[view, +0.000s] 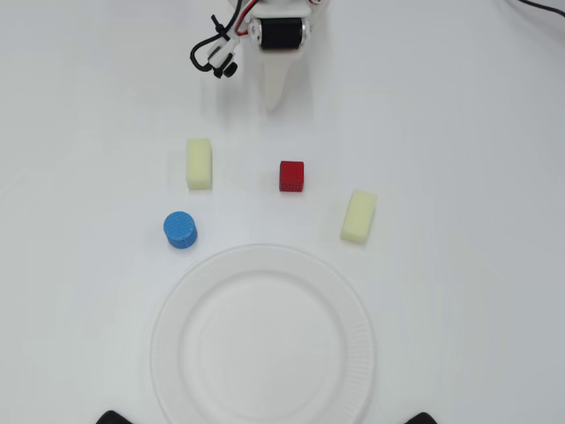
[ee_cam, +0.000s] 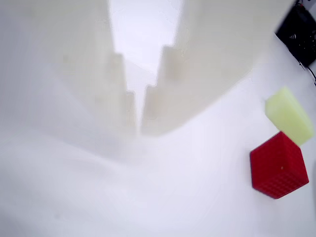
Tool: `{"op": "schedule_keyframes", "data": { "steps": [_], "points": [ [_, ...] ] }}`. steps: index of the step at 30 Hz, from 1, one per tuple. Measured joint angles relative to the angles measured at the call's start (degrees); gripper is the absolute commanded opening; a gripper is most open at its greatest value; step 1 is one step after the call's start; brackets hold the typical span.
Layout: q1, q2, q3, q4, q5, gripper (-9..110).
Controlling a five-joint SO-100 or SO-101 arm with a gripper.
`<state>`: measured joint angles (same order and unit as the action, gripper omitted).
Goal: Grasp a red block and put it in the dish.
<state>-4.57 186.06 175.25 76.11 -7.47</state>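
The red block [view: 291, 176] sits on the white table, a short way below and slightly right of my gripper [view: 275, 104] in the overhead view. The gripper is white, points down the picture, and its fingers taper to one point; it is shut and empty. In the wrist view the blurred white fingers meet at a narrow slit [ee_cam: 138, 129], and the red block [ee_cam: 279, 165] lies apart at the right edge. The dish [view: 177, 353], a large white ribbed plate, lies at the bottom centre and is empty.
Two pale yellow blocks lie left [view: 199, 163] and right [view: 358, 216] of the red block; one [ee_cam: 289, 114] shows behind it in the wrist view. A blue ridged cylinder [view: 180, 230] stands by the dish's upper left rim. Cables [view: 216, 53] hang beside the arm.
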Motion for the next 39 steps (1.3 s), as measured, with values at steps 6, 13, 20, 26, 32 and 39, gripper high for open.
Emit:
{"op": "schedule_keyframes", "data": {
  "steps": [6,13,20,26,32,39],
  "points": [
    [-0.79,1.14,0.44,0.79,-1.76,0],
    [-1.32,1.14,0.44,0.79,-2.46,0],
    [-1.85,1.14,0.44,0.79,-3.34,8],
    [-2.11,1.14,0.44,0.79,-3.52,10],
    [-2.11,1.14,0.44,0.79,-3.52,6],
    [-0.88,1.14,0.44,-0.79,-3.34,0]
  ]
}}
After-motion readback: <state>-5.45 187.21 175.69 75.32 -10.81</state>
